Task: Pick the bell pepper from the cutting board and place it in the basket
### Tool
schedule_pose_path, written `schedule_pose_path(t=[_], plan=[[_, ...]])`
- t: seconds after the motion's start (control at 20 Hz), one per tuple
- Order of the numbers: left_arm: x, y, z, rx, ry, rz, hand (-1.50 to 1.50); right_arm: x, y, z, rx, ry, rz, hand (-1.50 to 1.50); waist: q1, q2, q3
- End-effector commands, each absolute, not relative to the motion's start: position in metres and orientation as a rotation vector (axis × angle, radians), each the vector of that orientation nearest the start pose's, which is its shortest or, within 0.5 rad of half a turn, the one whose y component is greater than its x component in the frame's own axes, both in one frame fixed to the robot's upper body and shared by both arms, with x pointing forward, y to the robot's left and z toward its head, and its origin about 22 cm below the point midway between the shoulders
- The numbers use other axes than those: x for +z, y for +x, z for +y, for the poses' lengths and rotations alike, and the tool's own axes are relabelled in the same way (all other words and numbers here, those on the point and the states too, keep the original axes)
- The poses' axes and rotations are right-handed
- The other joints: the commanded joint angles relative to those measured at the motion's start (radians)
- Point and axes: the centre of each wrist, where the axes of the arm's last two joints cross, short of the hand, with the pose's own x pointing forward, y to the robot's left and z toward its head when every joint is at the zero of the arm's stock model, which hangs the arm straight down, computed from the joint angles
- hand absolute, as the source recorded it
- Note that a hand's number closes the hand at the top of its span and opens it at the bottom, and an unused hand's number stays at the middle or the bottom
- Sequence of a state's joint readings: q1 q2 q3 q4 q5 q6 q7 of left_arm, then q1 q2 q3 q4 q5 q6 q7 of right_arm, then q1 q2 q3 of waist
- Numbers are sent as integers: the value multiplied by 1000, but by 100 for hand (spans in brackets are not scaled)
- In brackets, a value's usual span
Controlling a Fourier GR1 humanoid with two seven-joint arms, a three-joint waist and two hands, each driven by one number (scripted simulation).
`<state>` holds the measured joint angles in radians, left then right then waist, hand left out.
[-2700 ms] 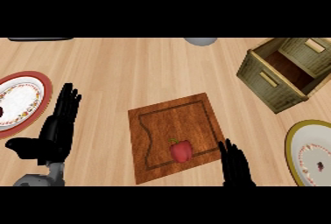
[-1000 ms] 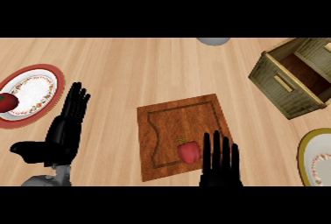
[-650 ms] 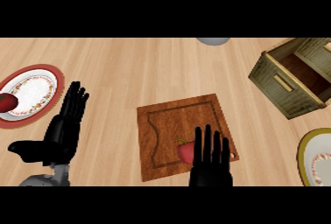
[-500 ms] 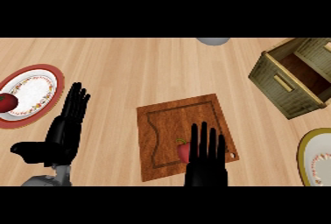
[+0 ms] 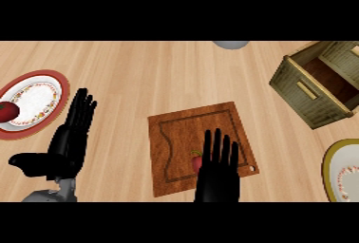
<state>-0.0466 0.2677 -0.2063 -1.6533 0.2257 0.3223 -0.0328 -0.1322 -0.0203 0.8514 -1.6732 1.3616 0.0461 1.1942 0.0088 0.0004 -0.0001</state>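
The right hand [image 5: 219, 167] has slid left and now covers most of the bell pepper [image 5: 196, 161] on the cutting board [image 5: 188, 129]. Its fingers are straight, not gripping yet. Grabbing looks next; the basket [image 5: 303, 92] is well apart.

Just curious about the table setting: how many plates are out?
2: a red-rimmed plate at the left, a yellow-rimmed plate at the right edge, partly cut off.

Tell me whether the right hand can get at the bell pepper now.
Probably yes: the right hand is over the cutting board, straight fingers partly covering the bell pepper; nothing else stands between them.
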Motion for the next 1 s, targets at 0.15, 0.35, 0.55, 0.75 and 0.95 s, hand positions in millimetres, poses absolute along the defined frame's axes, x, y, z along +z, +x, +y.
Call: schedule_pose_path(t=[0.15,0.35,0.55,0.75,0.95], plan=[[24,239,240,53,93,-1668,0,33,173,-29,804,-1199,-904,-150,1,0,0],[33,239,241,45,91,-1673,0,17,184,-34,792,-1205,-923,-150,0,-1,0],[34,237,232,70,76,-1676,0,14,176,-30,804,-1182,-918,-150,-1,-1,0],[38,255,232,51,99,-1691,0,9,204,-50,799,-1180,-900,-150,-11,1,0],[53,250,231,59,81,-1679,0,12,191,-41,771,-1182,-922,-150,-8,-2,1]])
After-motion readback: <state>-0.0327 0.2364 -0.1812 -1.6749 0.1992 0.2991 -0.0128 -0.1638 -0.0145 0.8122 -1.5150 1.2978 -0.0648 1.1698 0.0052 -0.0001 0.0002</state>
